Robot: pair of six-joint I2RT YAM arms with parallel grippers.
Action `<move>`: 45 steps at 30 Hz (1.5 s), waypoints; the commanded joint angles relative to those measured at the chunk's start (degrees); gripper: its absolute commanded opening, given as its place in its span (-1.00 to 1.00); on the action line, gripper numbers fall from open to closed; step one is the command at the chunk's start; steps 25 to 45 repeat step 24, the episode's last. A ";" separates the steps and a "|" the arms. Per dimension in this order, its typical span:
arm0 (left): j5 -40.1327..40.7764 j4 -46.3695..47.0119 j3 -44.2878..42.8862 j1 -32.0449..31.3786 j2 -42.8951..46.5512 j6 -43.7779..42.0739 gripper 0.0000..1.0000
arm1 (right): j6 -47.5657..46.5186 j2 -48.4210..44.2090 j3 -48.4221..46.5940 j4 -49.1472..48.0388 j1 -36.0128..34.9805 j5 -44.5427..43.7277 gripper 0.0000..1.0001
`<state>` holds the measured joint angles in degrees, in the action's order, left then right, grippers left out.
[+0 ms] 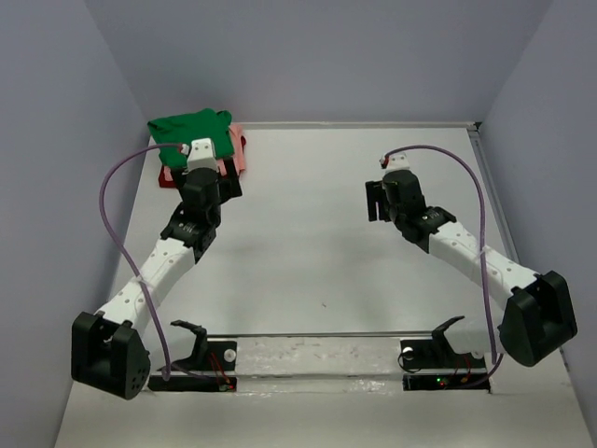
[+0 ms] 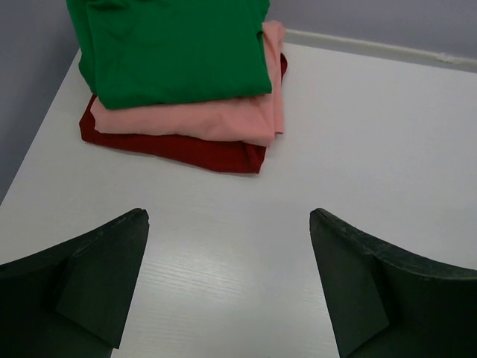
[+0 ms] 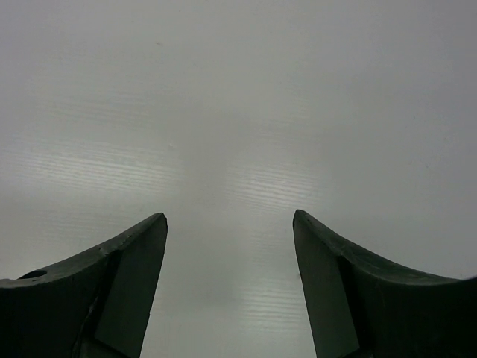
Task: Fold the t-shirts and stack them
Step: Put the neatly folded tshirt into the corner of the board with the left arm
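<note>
The left claw (image 2: 229, 224) hangs spread wide over the pale white tabletop (image 2: 373, 149). Its two dark fingers (image 2: 97, 276) are well apart with only bare surface between them, so it grips nothing. Straight ahead of this claw, a little toward its left side, the three t-shirts lie folded in one stack: the bright green cotton t-shirt (image 2: 175, 45) on top, the salmon pink t-shirt (image 2: 194, 119) under it, and the dark red t-shirt (image 2: 179, 149) at the bottom, flat on the tabletop. The layers are not flush. The pink one shows as a band along the edge nearest the claw and along the stack's right side, and the dark red one shows as a thinner strip below that, its near right corner pointing toward the claw. The fingertips are near the stack but apart from it, with a stretch of tabletop in between. In the top view the stack sits just beyond the left claw, close to the grey-blue wall (image 1: 56, 140) on the claw's left. The right claw (image 3: 229, 224) is likewise spread — its two dark fingers (image 3: 104, 291) stand apart over plain tabletop, pinching nothing — and the stack lies well apart from it, far off to its left. A purple cable (image 1: 105, 201) loops out to the left, behind the left claw.
</note>
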<state>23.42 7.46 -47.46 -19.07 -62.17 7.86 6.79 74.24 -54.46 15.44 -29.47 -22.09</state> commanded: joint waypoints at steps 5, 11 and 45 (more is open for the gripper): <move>4.52 15.53 4.38 8.76 -8.29 -2.76 0.98 | -1.08 1.00 4.35 -13.24 11.07 1.58 0.49; -2.40 15.39 2.99 13.53 -13.60 -1.36 0.98 | 6.21 0.02 3.32 -8.81 16.64 3.91 0.61; -1.37 15.56 3.25 14.24 -11.57 0.67 0.98 | 9.04 7.59 -0.92 -4.54 16.64 4.78 0.64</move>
